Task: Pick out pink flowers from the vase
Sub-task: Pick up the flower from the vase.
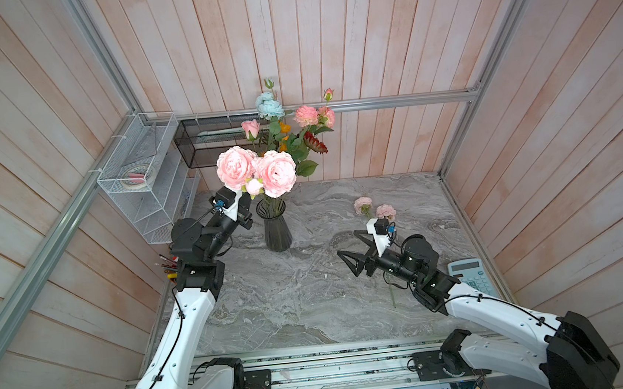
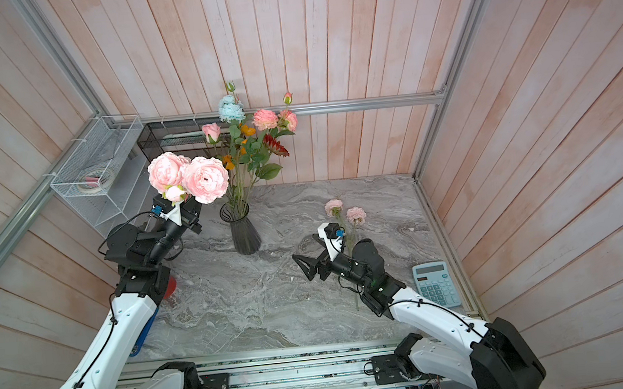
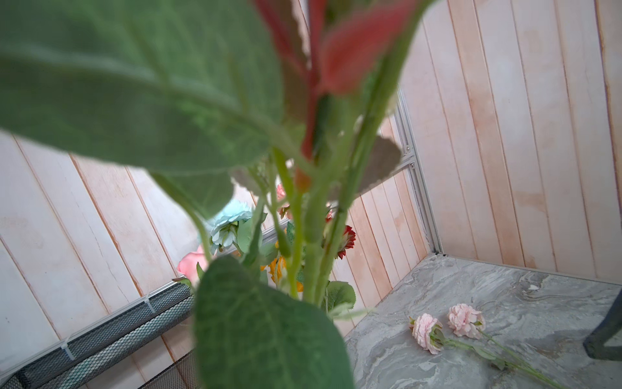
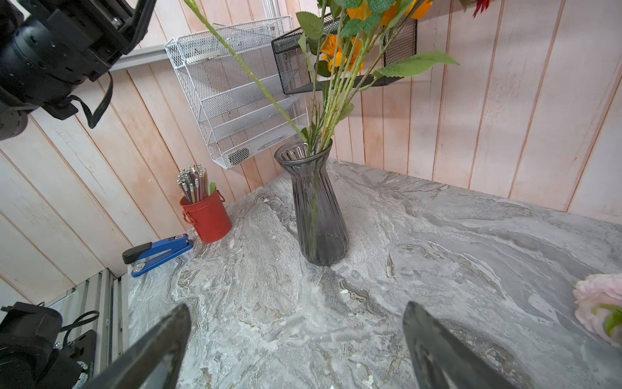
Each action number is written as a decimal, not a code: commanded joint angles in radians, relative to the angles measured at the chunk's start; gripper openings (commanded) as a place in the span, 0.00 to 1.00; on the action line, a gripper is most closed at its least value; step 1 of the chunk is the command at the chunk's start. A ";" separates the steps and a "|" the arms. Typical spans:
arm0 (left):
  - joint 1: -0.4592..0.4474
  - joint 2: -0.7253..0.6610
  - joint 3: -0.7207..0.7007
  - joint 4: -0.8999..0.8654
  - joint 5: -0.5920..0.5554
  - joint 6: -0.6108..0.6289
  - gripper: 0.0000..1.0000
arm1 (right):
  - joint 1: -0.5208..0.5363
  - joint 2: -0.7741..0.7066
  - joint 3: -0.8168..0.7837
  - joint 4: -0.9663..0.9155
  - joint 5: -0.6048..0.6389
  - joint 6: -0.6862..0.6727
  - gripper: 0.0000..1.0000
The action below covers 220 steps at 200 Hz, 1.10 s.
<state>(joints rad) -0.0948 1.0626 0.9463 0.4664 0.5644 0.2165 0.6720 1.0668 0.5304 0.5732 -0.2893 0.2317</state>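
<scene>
Two pink flowers (image 1: 256, 171), mid-insertion, pinched by left gripper (image 1: 248, 205), ten o'clock of vase (image 1: 277, 231). Right gripper (image 1: 347, 243) spread, idle. Next: lower, release.

Grey marble table (image 1: 311, 299): vase (image 1: 277, 231) upright; two pink flowers (image 1: 363, 203) lying near it; calculator (image 1: 470, 272) well apart; red cup (image 4: 208, 219) and blue stapler (image 4: 161, 251) opposite.

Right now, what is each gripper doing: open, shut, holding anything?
left gripper: shut on the stem of the big pink flowers.
right gripper: open, holding nothing.
</scene>
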 commanded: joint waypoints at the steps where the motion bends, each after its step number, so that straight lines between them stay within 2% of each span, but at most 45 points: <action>1: -0.005 -0.043 0.042 -0.009 -0.017 -0.040 0.00 | 0.005 0.005 0.045 -0.022 -0.012 -0.016 0.98; 28: -0.005 -0.074 0.120 -0.129 -0.077 -0.161 0.00 | 0.005 0.002 0.075 -0.054 -0.024 -0.023 0.98; 59: -0.005 -0.071 0.233 -0.410 -0.077 -0.281 0.00 | 0.005 -0.007 0.101 -0.063 -0.085 -0.055 0.98; 108: -0.005 -0.084 0.239 -0.606 0.078 -0.406 0.00 | 0.006 0.002 0.171 -0.091 -0.143 -0.109 0.94; 150: -0.050 -0.113 0.084 -0.530 0.214 -0.421 0.00 | 0.010 0.055 0.242 -0.085 -0.192 -0.114 0.87; 197: -0.189 -0.099 -0.042 -0.462 0.192 -0.376 0.00 | 0.028 0.148 0.314 -0.062 -0.223 -0.097 0.74; 220: -0.248 -0.093 -0.100 -0.378 0.165 -0.371 0.00 | 0.040 0.192 0.334 -0.049 -0.251 -0.082 0.71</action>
<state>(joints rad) -0.2996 0.9676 0.8886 -0.0219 0.7353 -0.1757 0.6937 1.2263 0.8284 0.5007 -0.4934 0.1318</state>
